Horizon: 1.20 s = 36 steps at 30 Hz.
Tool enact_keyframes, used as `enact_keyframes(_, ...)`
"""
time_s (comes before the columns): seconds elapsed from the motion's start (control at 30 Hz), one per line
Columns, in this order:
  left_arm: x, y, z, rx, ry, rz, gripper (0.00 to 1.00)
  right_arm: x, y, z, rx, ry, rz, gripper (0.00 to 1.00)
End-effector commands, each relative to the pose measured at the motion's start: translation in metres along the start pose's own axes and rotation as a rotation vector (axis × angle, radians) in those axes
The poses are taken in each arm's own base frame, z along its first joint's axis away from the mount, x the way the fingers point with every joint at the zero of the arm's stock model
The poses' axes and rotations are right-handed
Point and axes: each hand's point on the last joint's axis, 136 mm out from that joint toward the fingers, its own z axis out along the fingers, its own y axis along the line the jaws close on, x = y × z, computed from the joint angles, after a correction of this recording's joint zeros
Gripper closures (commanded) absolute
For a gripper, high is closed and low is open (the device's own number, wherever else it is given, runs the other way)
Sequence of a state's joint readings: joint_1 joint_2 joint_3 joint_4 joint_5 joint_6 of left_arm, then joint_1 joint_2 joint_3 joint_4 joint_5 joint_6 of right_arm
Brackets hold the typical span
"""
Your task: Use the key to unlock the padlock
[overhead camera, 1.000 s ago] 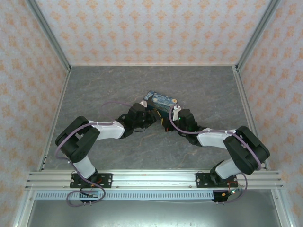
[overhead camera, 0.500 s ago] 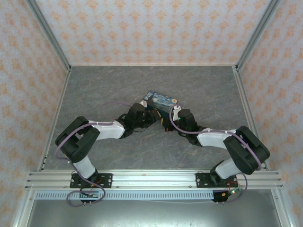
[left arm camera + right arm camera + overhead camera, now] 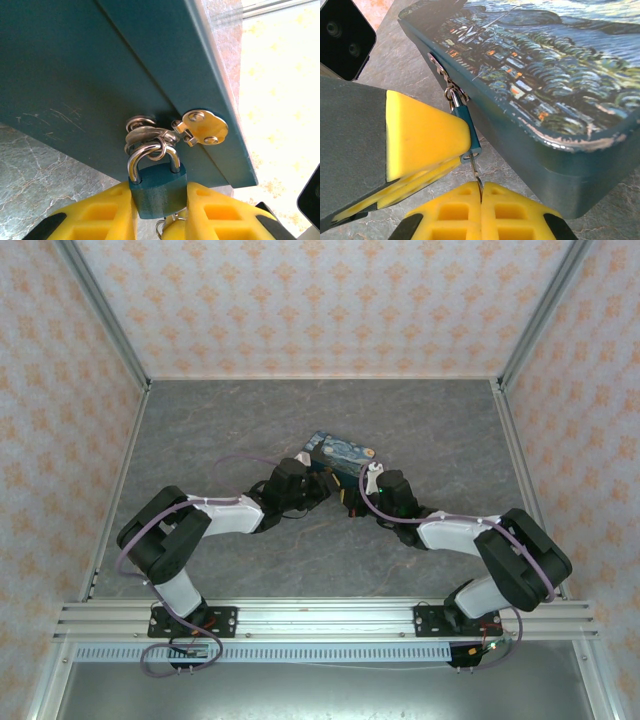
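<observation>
My left gripper sits at the bottom centre of its wrist view, yellow fingers clamped on both sides of the padlock. The padlock's shackle hangs from the hasp on the tin above. Bottom centre of the right wrist view, my right gripper pinches the key, whose blade reaches up to the padlock's underside.
</observation>
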<state>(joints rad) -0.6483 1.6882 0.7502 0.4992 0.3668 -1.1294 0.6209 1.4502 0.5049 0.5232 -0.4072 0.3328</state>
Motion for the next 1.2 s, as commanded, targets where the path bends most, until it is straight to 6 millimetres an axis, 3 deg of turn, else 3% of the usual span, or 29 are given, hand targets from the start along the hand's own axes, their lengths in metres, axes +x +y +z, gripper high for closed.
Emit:
enact_keyframes(0.0,0.011,-0.002,0.005,0.004,0.035,0.006,0.74,-0.038,0.038,-0.011,-0.136,-0.124,-0.037,1.0)
enact_keyframes(0.8,0.014,0.0,0.008,-0.001,0.043,0.007,0.74,-0.037,0.036,-0.009,-0.127,-0.119,-0.015,1.0)
enact_keyframes(1.17,0.015,-0.002,0.009,-0.002,0.049,0.012,0.74,-0.047,0.043,-0.006,-0.151,-0.139,-0.022,1.0)
